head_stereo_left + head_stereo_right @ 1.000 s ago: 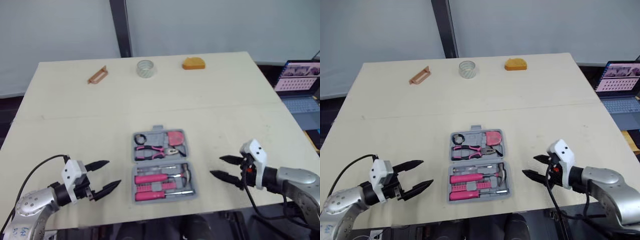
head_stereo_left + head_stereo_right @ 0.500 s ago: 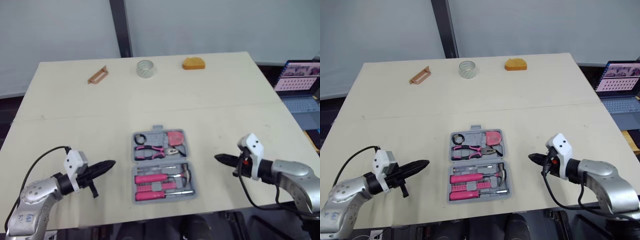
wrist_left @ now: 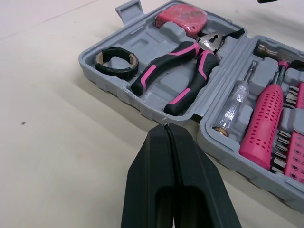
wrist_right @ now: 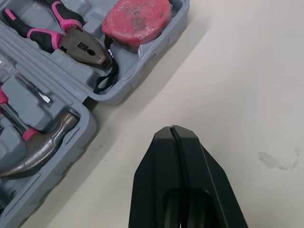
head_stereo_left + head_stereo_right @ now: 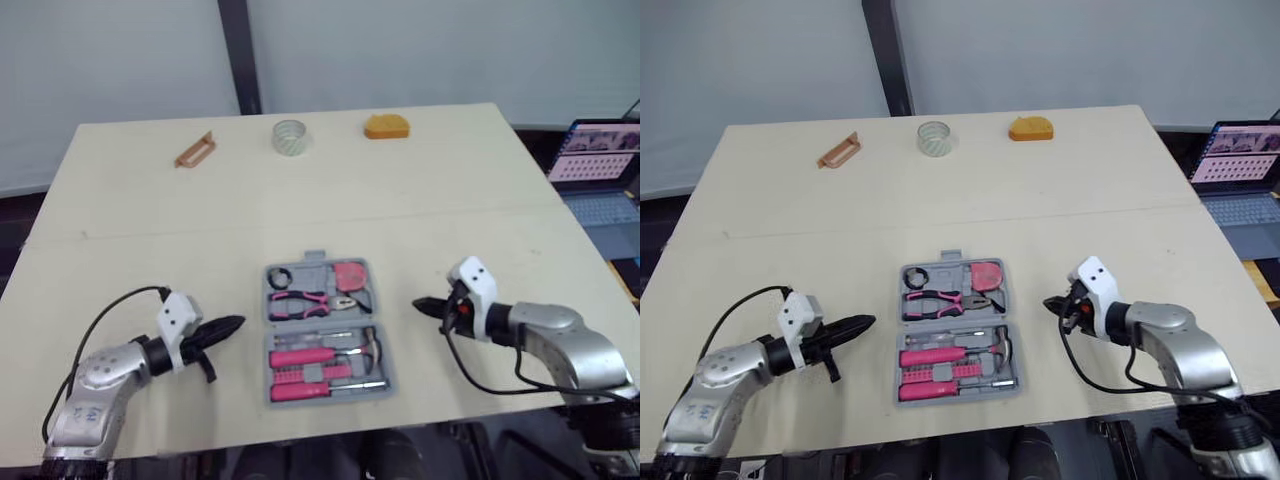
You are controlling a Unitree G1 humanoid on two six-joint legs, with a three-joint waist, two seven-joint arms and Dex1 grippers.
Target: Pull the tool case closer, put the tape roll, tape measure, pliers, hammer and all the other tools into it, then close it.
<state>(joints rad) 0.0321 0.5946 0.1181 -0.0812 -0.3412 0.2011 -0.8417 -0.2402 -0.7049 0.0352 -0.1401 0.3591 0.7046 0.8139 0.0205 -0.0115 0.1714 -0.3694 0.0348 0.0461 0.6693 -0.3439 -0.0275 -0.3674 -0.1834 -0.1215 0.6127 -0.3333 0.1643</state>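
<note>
A pale table [image 5: 480, 180] stands before a grey wall, and a laptop [image 5: 595, 165] is seen at the right edge of the frame. The tool case [image 5: 313, 259] lies open in the lower centre, near the table's front edge. The black tape roll [image 3: 115, 61], the pliers [image 3: 178, 71] and the tape measure [image 4: 137, 19] are laid in its upper half, the hammer [image 4: 42, 142] and a pink screwdriver [image 3: 266, 123] in its lower half. The packing is therefore judged to be done, and the closing is the step in hand. The left gripper [image 5: 236, 323] is held just beside the case with its fingers pressed together and empty; the right gripper [image 5: 416, 303] is held the same way on the other side, a little further from it. For the next move, the upper half probably has to be lifted at its rim and folded over the hinge. Bare table is available at both sides, but little room is left below the case, so it should not be pushed downward. A clear roll [image 5: 290, 136], an orange object [image 5: 386, 126] and a brown handle-like piece [image 5: 195, 150] lie well apart at the top edge.
</note>
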